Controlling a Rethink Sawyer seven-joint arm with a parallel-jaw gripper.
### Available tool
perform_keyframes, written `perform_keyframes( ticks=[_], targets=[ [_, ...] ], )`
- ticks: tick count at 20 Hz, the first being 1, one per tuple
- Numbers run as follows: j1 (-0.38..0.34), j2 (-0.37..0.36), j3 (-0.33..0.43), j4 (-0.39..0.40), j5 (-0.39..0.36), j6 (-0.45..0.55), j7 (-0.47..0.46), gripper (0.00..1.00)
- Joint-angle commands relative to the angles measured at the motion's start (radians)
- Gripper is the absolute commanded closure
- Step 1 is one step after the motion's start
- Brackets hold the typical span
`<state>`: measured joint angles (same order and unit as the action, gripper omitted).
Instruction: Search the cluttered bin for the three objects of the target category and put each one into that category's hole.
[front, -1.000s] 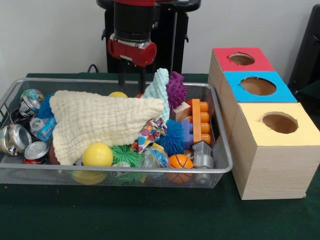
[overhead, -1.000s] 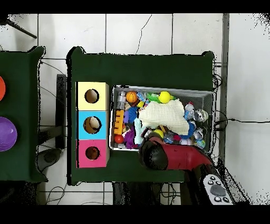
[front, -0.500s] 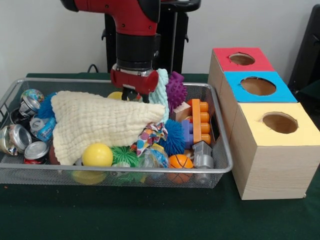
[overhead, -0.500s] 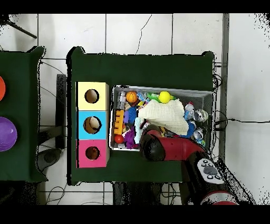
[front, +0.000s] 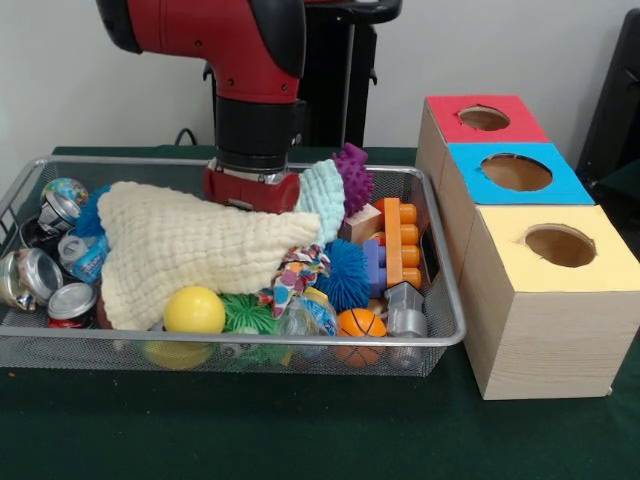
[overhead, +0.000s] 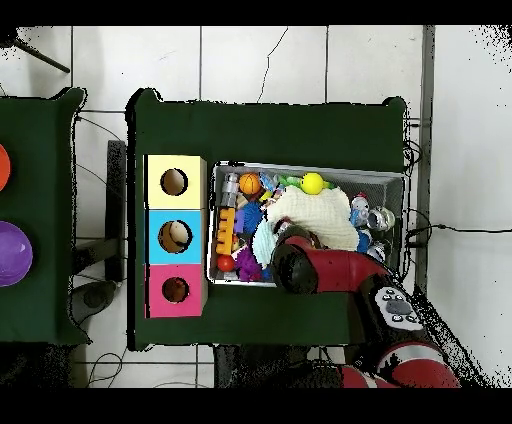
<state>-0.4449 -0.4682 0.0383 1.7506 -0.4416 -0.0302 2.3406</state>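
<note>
Green table (front: 300, 430), wire bin (front: 440, 340): my gripper (front: 252, 192) sits low against the cream cloth (front: 190, 250), searching step; finger state I cannot tell. Next, I judge, shift that cloth to uncover targets

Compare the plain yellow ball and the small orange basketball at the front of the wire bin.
The smooth yellow ball is one plain colour; the small orange basketball carries dark seam lines. The yellow ball looks clearly larger than the basketball. The yellow ball lies against the cream waffle-weave cloth, the basketball beside a grey plastic block. Both are round and lie near the front wall of the wire mesh bin.
</note>
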Motion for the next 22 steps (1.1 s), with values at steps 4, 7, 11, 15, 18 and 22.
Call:
perform_keyframes(
  ticks=[4, 7, 11, 15, 18, 22],
  targets=[
    [0.027, 0.195, -0.046, -0.169, -0.064, -0.084, 0.003, 0.00],
    [0.054, 0.207, -0.082, -0.188, -0.060, -0.095, 0.001, 0.00],
    [0.073, 0.204, -0.106, -0.198, -0.063, -0.088, -0.013, 1.00],
    [0.134, 0.211, -0.186, -0.209, -0.023, -0.126, 0.011, 1.00],
    [0.206, 0.187, -0.286, -0.209, 0.007, -0.168, 0.020, 1.00],
    [0.238, 0.080, -0.334, -0.191, -0.027, -0.097, -0.008, 1.00]
  ],
)
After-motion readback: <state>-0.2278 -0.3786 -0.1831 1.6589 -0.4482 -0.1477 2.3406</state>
